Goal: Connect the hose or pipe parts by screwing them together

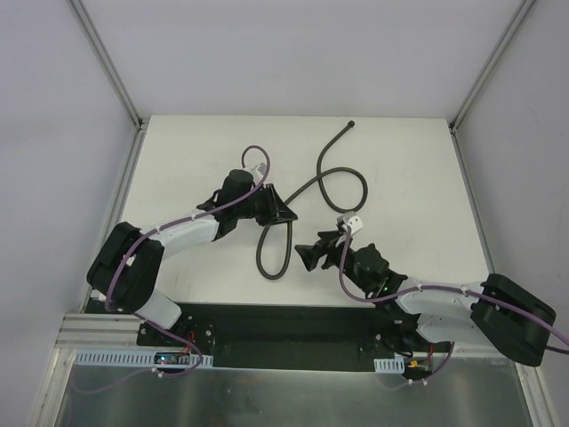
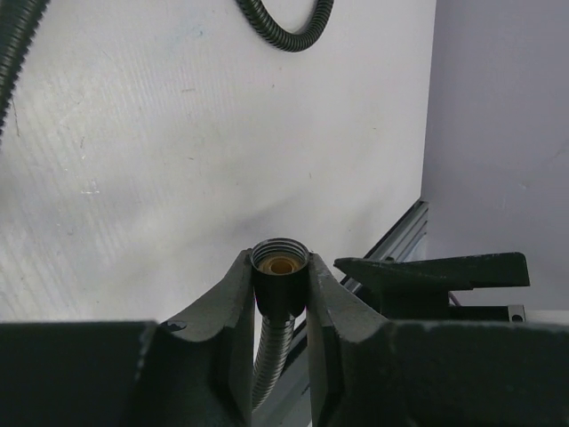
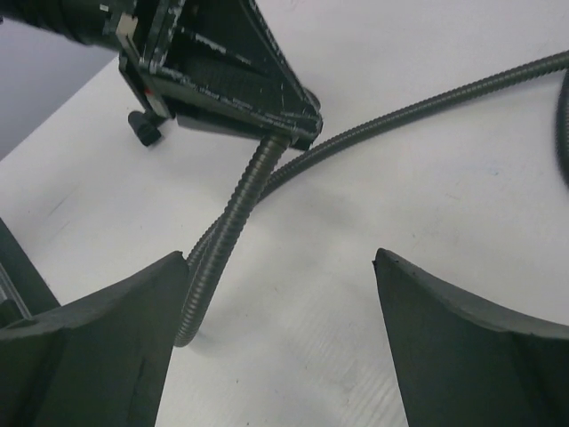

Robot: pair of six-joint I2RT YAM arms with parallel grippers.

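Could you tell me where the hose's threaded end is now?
In the left wrist view, the threaded end is clamped in the left gripper; overhead, that sits left of centre over the table.

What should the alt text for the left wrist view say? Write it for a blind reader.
The left tool is shut on the threaded end of the grey hose, its open mouth facing the camera with a tan insert inside. Behind lies the white table, with another loop of the hose at the top edge.
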